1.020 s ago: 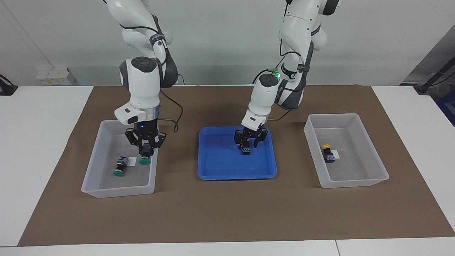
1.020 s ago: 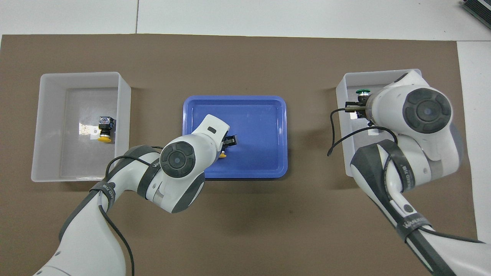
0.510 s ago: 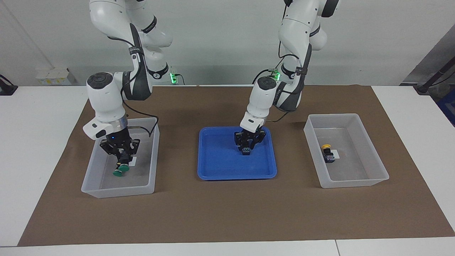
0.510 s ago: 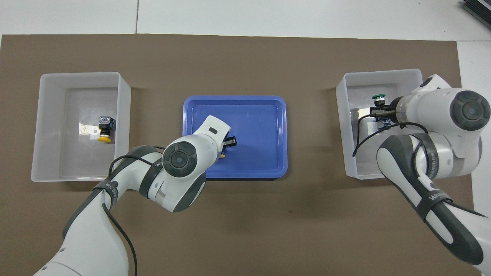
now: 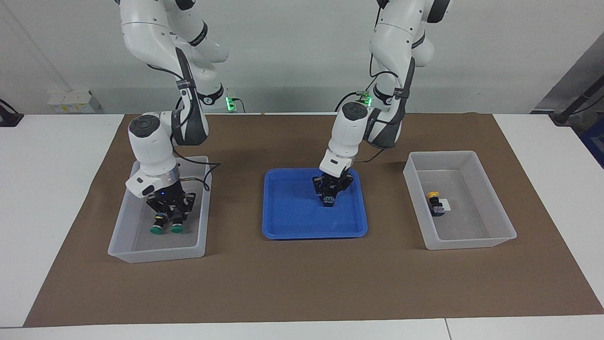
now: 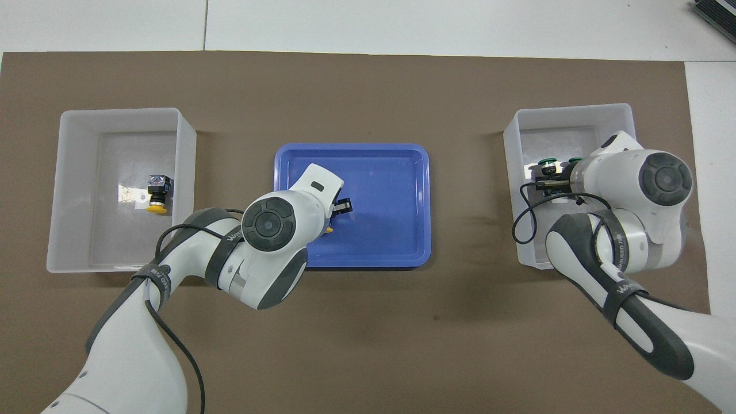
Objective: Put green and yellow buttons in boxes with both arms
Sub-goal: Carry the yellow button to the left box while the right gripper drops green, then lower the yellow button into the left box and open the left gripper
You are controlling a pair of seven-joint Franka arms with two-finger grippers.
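Note:
My right gripper point(image 5: 171, 217) is down inside the box point(image 5: 155, 252) at the right arm's end and shut on a green button point(image 5: 177, 228), cap low by the floor. A second green button point(image 5: 156, 229) lies just beside it. Both green caps show in the overhead view point(image 6: 549, 163) point(image 6: 575, 160). My left gripper point(image 5: 329, 196) is down in the blue tray point(image 5: 292, 226), shut on a yellow button point(image 5: 328, 202); its yellow cap peeks out under the wrist point(image 6: 329, 230). Another yellow button point(image 5: 434, 202) lies in the box point(image 5: 472, 241) at the left arm's end.
The boxes and the tray stand in a row on a brown mat point(image 5: 302, 283) over the white table. The tray sits between the two boxes. A small white sticker point(image 6: 140, 201) lies next to the yellow button in its box.
My right gripper moved across its box and sank, bringing its green button down beside the lying one. My left gripper's fingers closed on the yellow button in the tray.

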